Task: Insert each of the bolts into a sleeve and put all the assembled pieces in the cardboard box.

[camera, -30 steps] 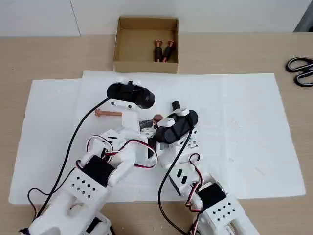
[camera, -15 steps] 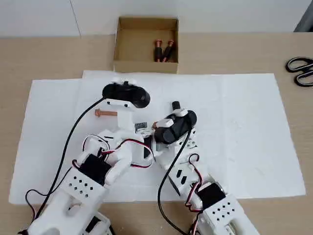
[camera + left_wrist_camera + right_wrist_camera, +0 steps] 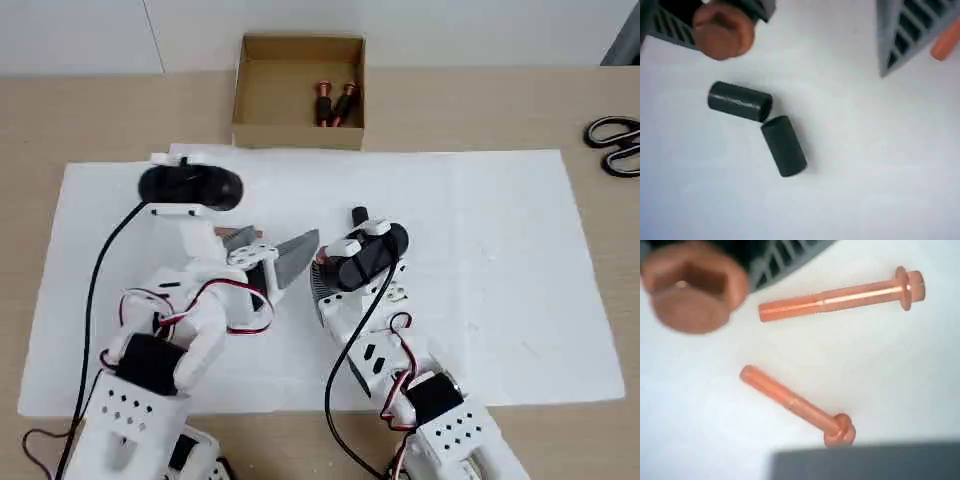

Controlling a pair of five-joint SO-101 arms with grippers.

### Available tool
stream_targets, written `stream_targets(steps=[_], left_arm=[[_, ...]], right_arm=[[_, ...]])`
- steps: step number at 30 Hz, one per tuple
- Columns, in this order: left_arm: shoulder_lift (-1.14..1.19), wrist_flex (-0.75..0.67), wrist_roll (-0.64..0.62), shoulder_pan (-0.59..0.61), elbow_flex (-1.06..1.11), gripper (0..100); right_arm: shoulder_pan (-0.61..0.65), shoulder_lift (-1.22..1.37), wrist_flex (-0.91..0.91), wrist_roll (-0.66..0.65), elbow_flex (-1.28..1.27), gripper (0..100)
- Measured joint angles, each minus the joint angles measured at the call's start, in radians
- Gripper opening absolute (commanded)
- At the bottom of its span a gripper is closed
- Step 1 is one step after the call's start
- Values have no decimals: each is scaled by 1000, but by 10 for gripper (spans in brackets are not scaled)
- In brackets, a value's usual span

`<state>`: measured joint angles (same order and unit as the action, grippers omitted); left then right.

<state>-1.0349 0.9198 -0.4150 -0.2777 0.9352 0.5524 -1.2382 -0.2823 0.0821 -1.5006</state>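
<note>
A shallow brown cardboard box point(image 3: 298, 135) stands open-topped just beyond the far edge of the white paper sheet point(image 3: 500, 260). It holds two assembled pieces point(image 3: 323, 103) point(image 3: 344, 103), copper and black, side by side against one wall. On the sheet, one short black cylindrical sleeve point(image 3: 740, 101) lies on its side, its end touching a second black sleeve point(image 3: 784, 145) set at an angle. Two long copper-coloured flanged bolts point(image 3: 840, 295) point(image 3: 795, 404) lie flat and apart, not parallel. A third bolt point(image 3: 692, 287) shows its hexagonal head end-on.
</note>
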Motion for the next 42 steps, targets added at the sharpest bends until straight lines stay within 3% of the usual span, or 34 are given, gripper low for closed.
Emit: stream_targets(steps=[9, 12, 18, 24, 29, 42], left_arm=[[-141, 163, 68, 279, 118, 292], [-206, 233, 91, 362, 138, 291], [-296, 296, 308, 545, 181, 291], [-367, 299, 342, 643, 255, 291], [-423, 299, 344, 646, 264, 291], [-462, 299, 344, 646, 282, 291]], right_arm=[[-64, 0, -12, 0, 0, 4], [-94, 0, -123, -12, 18, 4], [-209, 0, -453, -87, 224, 4], [-267, 98, -595, -181, 511, 4], [-273, 382, -537, -184, 766, 4], [-258, 1405, -63, -184, 1528, 4]])
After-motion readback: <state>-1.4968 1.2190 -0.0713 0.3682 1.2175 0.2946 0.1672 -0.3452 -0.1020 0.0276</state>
